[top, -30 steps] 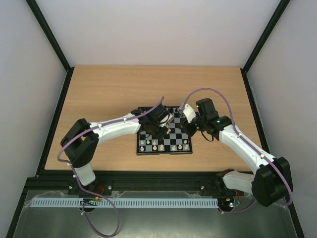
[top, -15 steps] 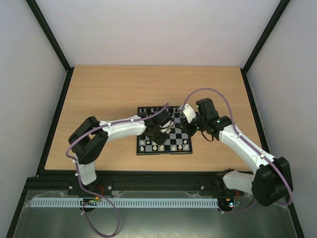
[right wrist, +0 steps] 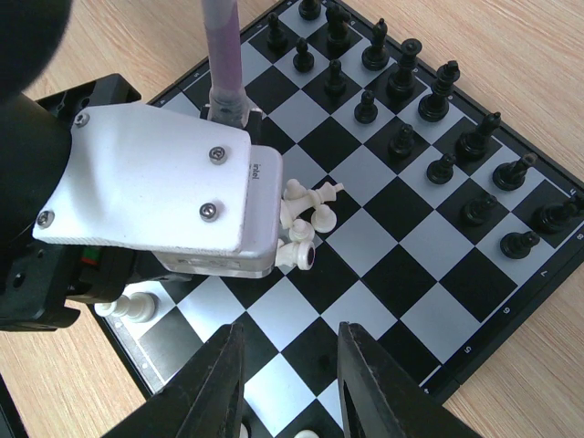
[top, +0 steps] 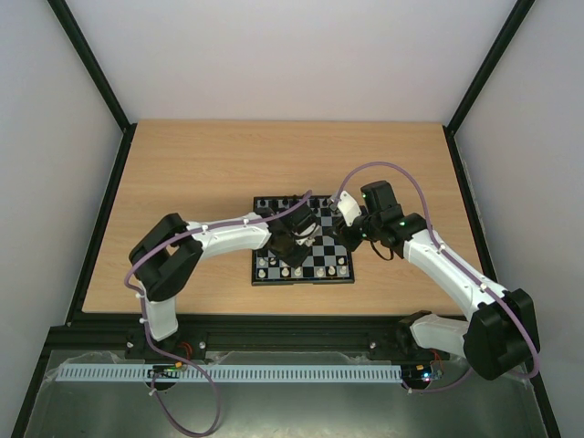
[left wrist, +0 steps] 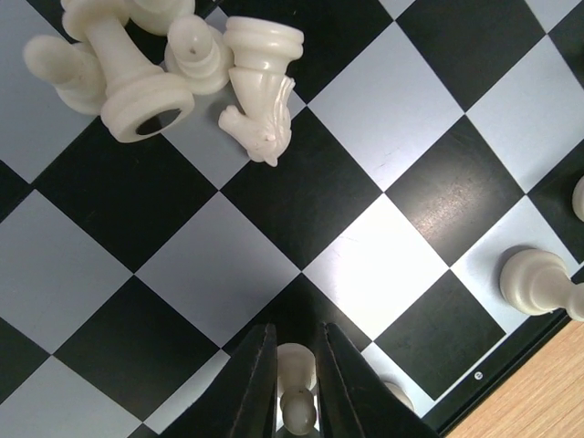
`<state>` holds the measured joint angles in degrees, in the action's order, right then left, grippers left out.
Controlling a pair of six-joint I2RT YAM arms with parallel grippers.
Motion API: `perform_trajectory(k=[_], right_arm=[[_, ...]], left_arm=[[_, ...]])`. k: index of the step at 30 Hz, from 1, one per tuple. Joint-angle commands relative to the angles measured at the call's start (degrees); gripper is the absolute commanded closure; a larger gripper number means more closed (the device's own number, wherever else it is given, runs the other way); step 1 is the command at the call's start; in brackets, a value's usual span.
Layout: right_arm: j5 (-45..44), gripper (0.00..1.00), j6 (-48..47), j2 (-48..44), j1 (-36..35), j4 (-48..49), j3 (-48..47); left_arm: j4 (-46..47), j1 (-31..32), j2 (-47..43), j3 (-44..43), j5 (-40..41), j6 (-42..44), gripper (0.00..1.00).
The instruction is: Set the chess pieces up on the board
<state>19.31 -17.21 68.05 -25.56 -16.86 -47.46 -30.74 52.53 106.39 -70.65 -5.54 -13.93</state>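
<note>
Pinching a cream pawn (left wrist: 294, 370) beside the board's edge (left wrist: 511, 368).

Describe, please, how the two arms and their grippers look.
The left arm and right arm have white shells with black joints and bases. A purple cable loops along each. The left gripper and right gripper have slim black fingers; the left wrist's white cover reads "intel".
</note>
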Motion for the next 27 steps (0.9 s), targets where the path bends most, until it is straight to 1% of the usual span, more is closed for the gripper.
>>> perform_trajectory(k=[1,6,11,18,21,23,25,27], right_arm=[[1.1,0.69,-0.5,0.3,0.1,-2.6,0.4],[1.1,0.69,-0.5,0.3,0.2,-2.6,0.4],[1.1,0.69,-0.5,0.2,0.1,-2.6,0.3],[0.9,0.69,-0.4,0.1,0.2,-2.6,0.3],[0.9,0.69,-0.3,0.1,0.1,-2.7,0.2],[0.8,0.69,-0.3,0.1,0.1,-2.7,0.2],[0.8,0.69,-0.3,0.1,0.2,-2.7,0.2],[0.8,0.69,-0.3,0.1,0.2,-2.7,0.2]], left_arm=[[-0.4,0.8,1.5,-0.9,0.0,0.0,0.87],[0.0,0.8,1.0,-1.0,0.3,-0.4,0.85],[0.2,0.5,-1.8,-1.4,2.6,-0.7,0.8],[1.6,-2.3,-3.9,-2.3,6.4,-3.7,0.77],[1.9,-4.7,-3.4,-3.1,8.5,-6.6,0.73],[2.5,-5.9,-2.8,-3.8,8.1,-7.4,0.69],[3.1,-6.4,-2.0,-4.7,8.2,-7.9,0.64],[3.5,-6.6,-1.0,-5.8,8.5,-8.0,0.62]])
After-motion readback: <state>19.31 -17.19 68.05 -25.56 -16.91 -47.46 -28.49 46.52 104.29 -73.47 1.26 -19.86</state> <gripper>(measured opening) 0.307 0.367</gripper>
